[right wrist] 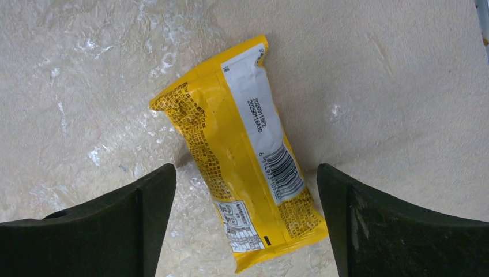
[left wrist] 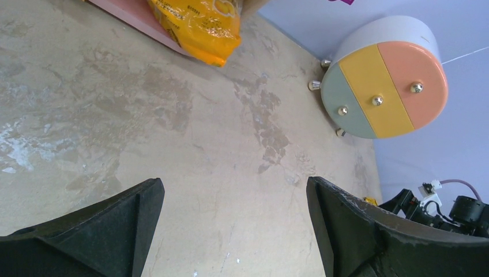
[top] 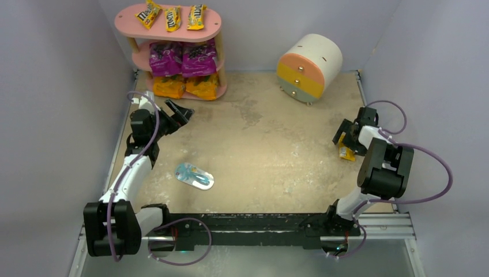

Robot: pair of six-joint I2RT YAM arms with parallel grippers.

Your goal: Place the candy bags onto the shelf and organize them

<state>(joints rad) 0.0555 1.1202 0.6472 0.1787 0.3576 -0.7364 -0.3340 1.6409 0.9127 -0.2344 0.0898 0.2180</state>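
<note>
R gripper spread wide, nothing held; M&M's pack lies flat on table btwn its fingers, skewed diag. Risk: closing catches one corner only, so slick film slips or pack twists. L gripper also spread, empty.

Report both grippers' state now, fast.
Left gripper: open, holding nothing.
Right gripper: open, over the small yellow candy pack, not gripping it.
</note>
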